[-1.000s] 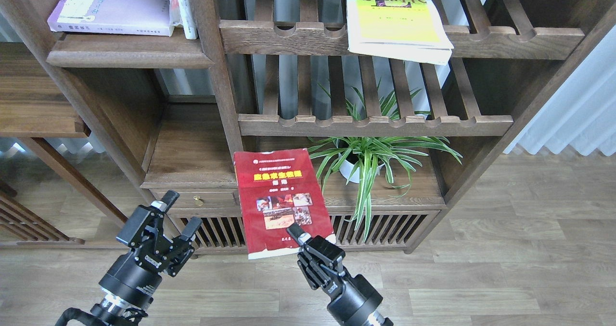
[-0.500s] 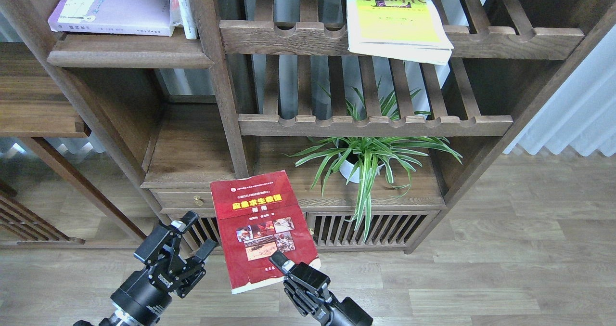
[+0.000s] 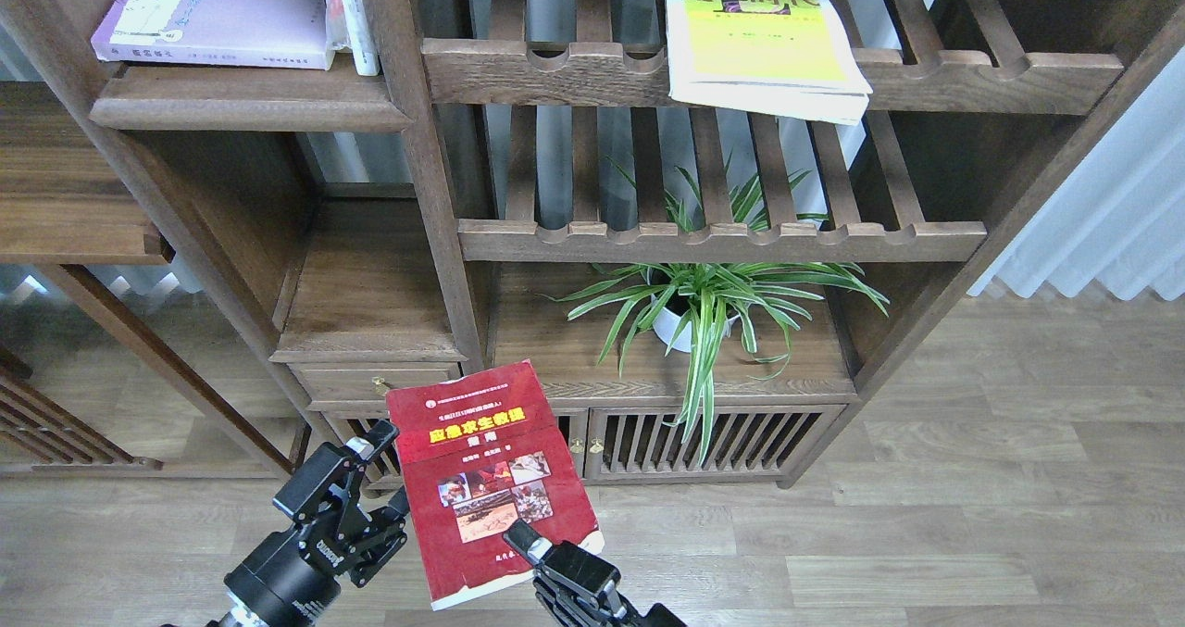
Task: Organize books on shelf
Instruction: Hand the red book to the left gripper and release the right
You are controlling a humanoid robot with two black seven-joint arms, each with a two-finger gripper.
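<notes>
Right gripper (image 3: pixel 528 545) pinches the red paperback book with yellow title (image 3: pixel 486 479) at its lower edge. At nine o'clock, left gripper (image 3: pixel 389 479) spreads wide, one finger beside the cover's left edge.

Lavender-white paperback (image 3: pixel 218 16) lies on the solid dark-brown wooden shelf (image 3: pixel 250 99) at eleven o'clock.

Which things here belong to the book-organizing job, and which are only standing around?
For the job:
- red book, held at its lower edge by the right gripper
- lavender book, lying on the solid shelf
- yellow-green book, lying on a slatted rack
- left gripper, jaws open beside the red book

Not for the job:
- potted plant
- upright white books
</notes>
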